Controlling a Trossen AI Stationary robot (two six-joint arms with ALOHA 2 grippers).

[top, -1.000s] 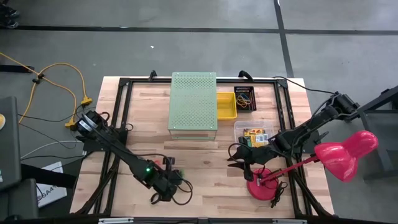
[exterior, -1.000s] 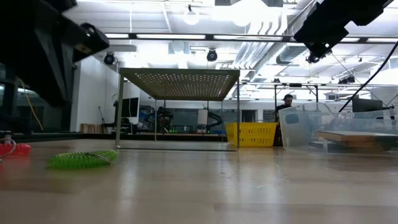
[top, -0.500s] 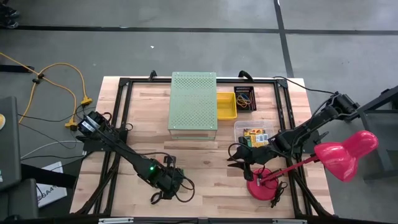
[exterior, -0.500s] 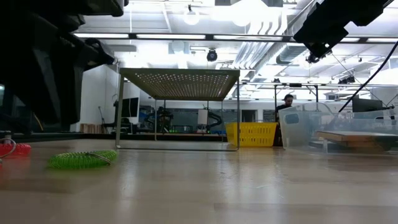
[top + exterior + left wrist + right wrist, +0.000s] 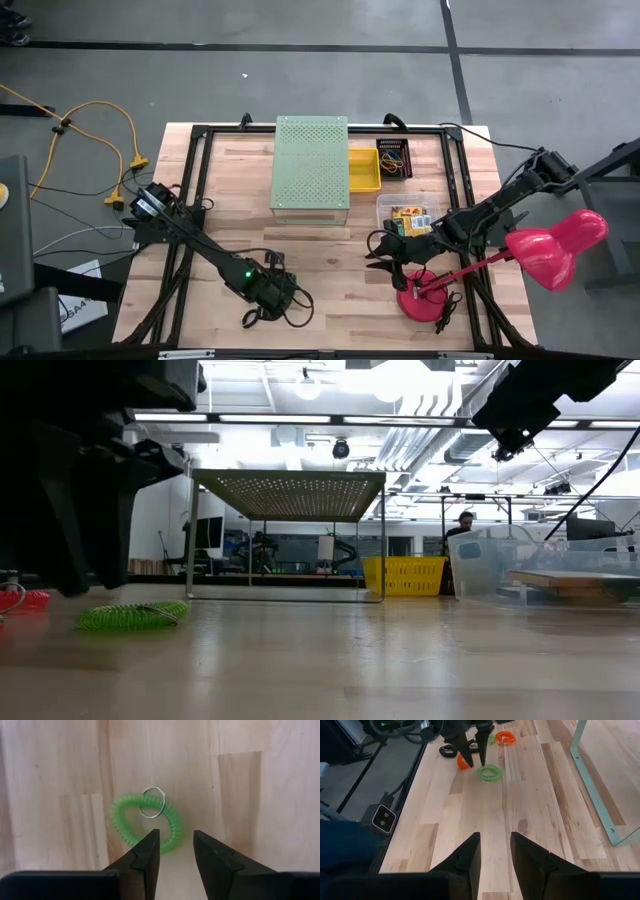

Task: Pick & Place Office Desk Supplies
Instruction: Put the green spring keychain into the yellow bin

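1. Left gripper (image 5: 176, 854): dark two-finger pincer, poised low over the near-left part of the pale wooden table (image 5: 330, 262). Its jaws are seen parted with a clear gap between them; nothing is pinched.
2. Green coiled elastic band loop (image 5: 146, 823), fitted with a small metal ring (image 5: 152, 802): laid flat on the wood just ahead of the left fingertips, its near edge between the tips, untouched.
3. Red-orange coiled band loop (image 5: 463, 762): lying just beside the left pincer, on the far side from the green loop in the right wrist view.
4. Orange loop (image 5: 505, 737) and black loop (image 5: 448, 750): found on the table just beyond the left pincer.
5. Right gripper (image 5: 495, 851): held above the table's right half near the pink desk lamp (image 5: 545, 247). Its fingers are seen apart, with nothing between them.
6. Flat yellow-and-green crayon box (image 5: 410, 214): lodged in a clear plastic tub just behind the right gripper.
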